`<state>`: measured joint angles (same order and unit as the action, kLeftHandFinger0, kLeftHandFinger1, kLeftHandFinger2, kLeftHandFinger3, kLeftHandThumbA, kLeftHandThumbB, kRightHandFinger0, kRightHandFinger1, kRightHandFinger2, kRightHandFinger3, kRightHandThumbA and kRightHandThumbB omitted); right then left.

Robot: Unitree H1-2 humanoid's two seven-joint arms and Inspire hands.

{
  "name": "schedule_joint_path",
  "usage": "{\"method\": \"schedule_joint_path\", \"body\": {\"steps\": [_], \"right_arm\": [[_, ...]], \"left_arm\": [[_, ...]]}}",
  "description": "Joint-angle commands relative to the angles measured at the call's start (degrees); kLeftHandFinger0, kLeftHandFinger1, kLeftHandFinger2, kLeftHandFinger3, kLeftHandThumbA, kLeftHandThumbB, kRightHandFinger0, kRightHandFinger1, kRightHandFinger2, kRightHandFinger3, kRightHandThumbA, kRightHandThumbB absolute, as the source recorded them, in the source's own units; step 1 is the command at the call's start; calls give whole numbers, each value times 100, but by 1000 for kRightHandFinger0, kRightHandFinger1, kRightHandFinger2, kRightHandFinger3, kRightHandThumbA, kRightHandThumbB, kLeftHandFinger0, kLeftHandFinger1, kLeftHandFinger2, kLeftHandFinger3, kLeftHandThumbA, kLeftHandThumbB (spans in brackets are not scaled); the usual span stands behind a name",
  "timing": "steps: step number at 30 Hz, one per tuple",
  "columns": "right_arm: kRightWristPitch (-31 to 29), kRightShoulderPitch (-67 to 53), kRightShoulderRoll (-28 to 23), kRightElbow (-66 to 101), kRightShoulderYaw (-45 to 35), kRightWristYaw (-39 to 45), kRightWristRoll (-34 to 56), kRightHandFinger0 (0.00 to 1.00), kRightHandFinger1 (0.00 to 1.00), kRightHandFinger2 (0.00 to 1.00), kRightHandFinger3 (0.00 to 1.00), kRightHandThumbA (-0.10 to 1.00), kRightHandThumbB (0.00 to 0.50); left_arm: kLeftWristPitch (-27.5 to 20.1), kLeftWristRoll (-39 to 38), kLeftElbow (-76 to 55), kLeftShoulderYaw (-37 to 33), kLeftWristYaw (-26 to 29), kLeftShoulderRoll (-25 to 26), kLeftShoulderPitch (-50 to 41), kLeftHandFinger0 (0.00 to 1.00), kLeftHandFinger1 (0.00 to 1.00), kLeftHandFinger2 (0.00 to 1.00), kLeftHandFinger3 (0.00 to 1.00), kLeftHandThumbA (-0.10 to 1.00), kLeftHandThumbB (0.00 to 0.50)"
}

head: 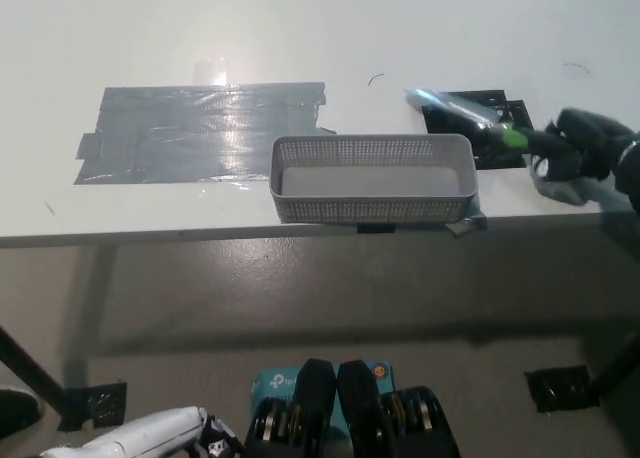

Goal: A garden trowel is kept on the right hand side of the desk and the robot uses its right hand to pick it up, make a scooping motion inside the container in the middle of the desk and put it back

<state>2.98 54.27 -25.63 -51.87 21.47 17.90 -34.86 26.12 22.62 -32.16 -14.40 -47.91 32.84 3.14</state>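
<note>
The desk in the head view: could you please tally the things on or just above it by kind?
garden trowel, held in the right hand: 1
container: 1
tape patches: 2 (grey tape patch, black tape patch)
Total: 4
</note>
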Motion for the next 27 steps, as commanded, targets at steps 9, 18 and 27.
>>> {"method": "schedule_joint_path", "body": {"steps": [9, 18, 27], "right_arm": [[166, 259, -16, -585, 334, -691, -246, 9, 309, 418, 388, -100, 0], [707, 434, 91, -646, 805, -334, -546, 467, 763, 761, 554, -100, 28], [1057, 417, 54, -185, 1152, 670, -514, 1000, 1000, 1000, 1000, 567, 500]], "left_arm": [[19, -11, -238, 194, 342, 107, -275, 645, 661, 749, 893, 1000, 172], [73, 26, -279, 156, 331, 138, -268, 688, 703, 785, 937, 1000, 162], [-36, 53, -225, 161, 406, 159, -270, 667, 691, 765, 935, 1000, 177]]}}
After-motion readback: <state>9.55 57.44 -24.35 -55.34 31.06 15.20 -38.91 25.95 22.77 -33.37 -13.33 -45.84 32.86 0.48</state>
